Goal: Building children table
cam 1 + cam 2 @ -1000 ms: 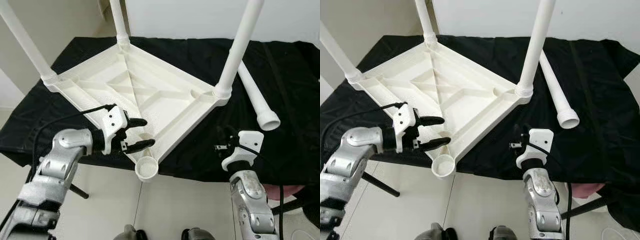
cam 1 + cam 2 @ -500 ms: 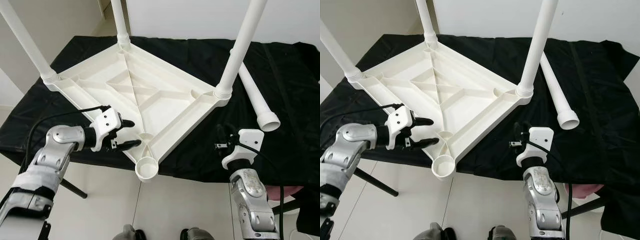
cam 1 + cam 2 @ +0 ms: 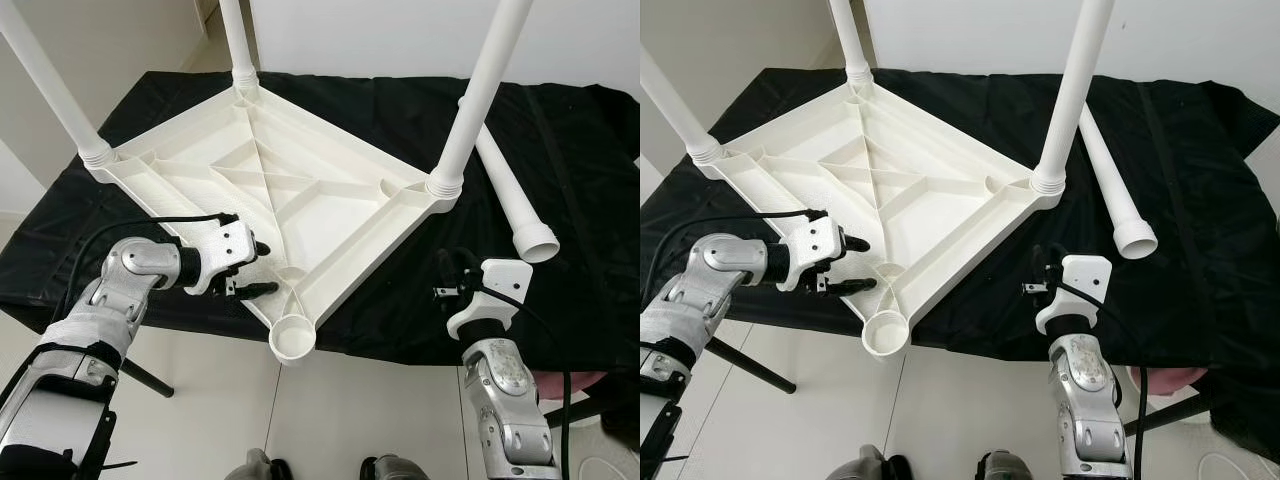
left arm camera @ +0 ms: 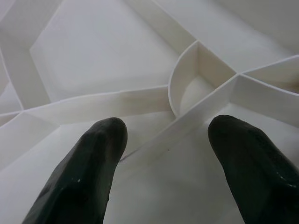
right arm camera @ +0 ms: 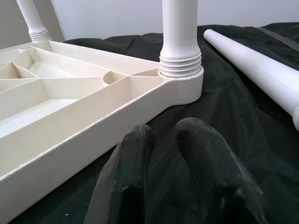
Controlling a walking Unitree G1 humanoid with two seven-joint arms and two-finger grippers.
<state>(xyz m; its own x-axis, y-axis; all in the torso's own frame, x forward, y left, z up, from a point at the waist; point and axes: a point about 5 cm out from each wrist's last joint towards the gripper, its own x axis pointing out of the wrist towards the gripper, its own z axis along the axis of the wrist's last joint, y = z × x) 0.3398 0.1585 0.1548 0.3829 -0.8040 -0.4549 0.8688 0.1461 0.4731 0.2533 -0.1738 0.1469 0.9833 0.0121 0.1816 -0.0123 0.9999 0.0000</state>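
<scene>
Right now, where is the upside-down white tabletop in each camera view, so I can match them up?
Left eye view: tabletop centre-left on the black cloth.
Right eye view: the same, further left.
Left wrist view: its ribs beyond the open left gripper.
Right wrist view: its side wall running to a corner.
Shared landmark: the screwed-in leg at that corner.

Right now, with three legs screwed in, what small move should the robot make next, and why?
Probably close the open left gripper on the upturned tabletop rim to steady it. Its near corner socket is empty, overhanging the black cloth, and the loose leg lies beyond the right gripper.
</scene>
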